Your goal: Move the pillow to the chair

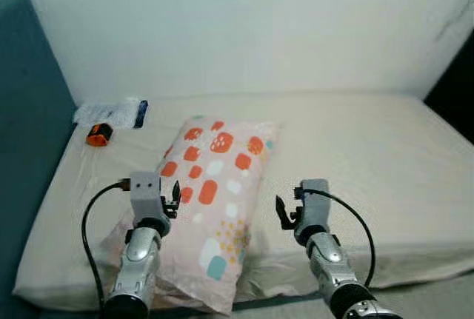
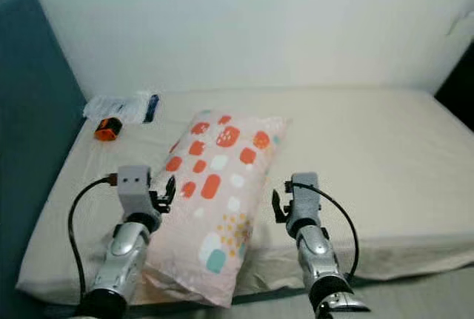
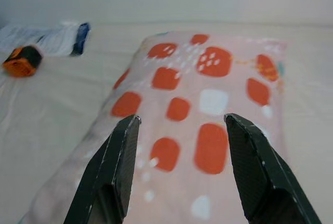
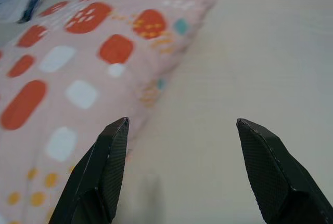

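bed | pillow lying flat | left hand, right hand fingers apart, flanking it

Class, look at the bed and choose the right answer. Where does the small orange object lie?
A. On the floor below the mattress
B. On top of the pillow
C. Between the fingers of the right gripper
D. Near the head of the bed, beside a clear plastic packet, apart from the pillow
D: the small orange object lies on the sheet next to the plastic packet, apart from the pillow.
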### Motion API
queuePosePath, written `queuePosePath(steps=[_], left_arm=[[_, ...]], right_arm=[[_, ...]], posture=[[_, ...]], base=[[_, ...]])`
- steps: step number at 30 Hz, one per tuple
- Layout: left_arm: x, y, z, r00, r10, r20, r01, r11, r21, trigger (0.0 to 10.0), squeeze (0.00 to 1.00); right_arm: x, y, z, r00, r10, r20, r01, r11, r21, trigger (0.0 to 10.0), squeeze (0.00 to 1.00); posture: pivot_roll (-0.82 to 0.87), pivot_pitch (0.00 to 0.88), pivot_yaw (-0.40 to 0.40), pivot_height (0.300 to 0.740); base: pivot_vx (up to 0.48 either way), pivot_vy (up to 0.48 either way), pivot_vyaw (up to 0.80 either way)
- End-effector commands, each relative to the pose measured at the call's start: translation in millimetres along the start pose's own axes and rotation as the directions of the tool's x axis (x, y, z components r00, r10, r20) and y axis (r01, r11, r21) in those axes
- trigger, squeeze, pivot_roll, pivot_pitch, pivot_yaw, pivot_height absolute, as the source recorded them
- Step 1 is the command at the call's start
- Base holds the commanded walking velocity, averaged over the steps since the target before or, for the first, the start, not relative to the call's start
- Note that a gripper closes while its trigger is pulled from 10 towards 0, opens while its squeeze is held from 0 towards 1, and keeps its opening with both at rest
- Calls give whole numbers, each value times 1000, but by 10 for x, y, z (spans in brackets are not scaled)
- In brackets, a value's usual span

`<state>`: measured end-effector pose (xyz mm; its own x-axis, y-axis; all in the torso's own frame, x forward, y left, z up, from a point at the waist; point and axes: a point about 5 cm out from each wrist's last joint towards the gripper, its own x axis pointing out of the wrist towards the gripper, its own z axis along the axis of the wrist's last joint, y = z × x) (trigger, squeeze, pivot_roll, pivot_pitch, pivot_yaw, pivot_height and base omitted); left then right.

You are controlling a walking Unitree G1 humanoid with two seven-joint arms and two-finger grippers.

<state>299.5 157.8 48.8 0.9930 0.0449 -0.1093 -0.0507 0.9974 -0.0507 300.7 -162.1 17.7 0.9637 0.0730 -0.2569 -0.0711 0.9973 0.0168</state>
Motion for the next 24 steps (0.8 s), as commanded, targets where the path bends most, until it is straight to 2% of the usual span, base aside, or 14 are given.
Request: queuePosePath(steps=[1,5,7,9,10,12,13,15,18,19,24], left_arm=[[-16,32,-89,998,14,-55,-12,1000,27,10000,0],[0,68,-147,993,39,-112,-35,999,39,10000,0],[-10,33,-172,991,-18,-131,19,1000,8,10000,0],[-22,8,-196,988,-52,-146,51,999,-16,10000,0],[-49,-16,-270,975,-92,-203,85,995,-44,10000,0],[-49,-16,-270,975,-92,-203,85,995,-44,10000,0],[-86,25,-328,969,-91,-231,83,995,-47,10000,0],[-86,25,-328,969,-91,-231,83,995,-47,10000,0],[-143,105,-367,970,-75,-231,68,997,-38,10000,0],[-203,182,-373,977,-58,-206,54,998,-22,10000,0],[-256,261,-407,978,-33,-208,30,999,-17,10000,0]], right_arm=[[4,29,-9,1000,9,-6,-9,1000,11,10000,0],[30,111,7,996,92,-17,-91,995,52,10000,0],[29,226,-9,982,185,-29,-183,982,49,10000,0],[26,237,-23,982,184,-38,-183,982,43,10000,0],[25,230,-36,984,169,-47,-167,985,39,10000,0],[25,230,-36,984,169,-47,-167,985,39,10000,0],[18,168,-65,990,124,-70,-124,992,7,10000,0],[18,168,-65,990,124,-70,-124,992,7,10000,0],[-1,83,-96,994,73,-87,-76,996,-36,10000,0],[-21,39,-95,996,65,-68,-68,997,-41,10000,0],[-43,-4,-99,997,60,-50,-60,998,4,10000,0]], posture=[[50,0,-70,740],[46,0,-67,740],[40,0,-62,740],[40,0,-62,740],[39,0,-62,740],[39,0,-62,740],[36,0,-62,740],[36,0,-62,740],[37,0,-61,740],[35,0,-57,740],[37,0,-57,735]], base=[[0,0,0],[0,0,0],[0,0,0],[0,0,0],[0,0,0],[0,0,0],[0,0,0],[0,0,0],[0,0,0],[0,0,0],[0,0,0]])
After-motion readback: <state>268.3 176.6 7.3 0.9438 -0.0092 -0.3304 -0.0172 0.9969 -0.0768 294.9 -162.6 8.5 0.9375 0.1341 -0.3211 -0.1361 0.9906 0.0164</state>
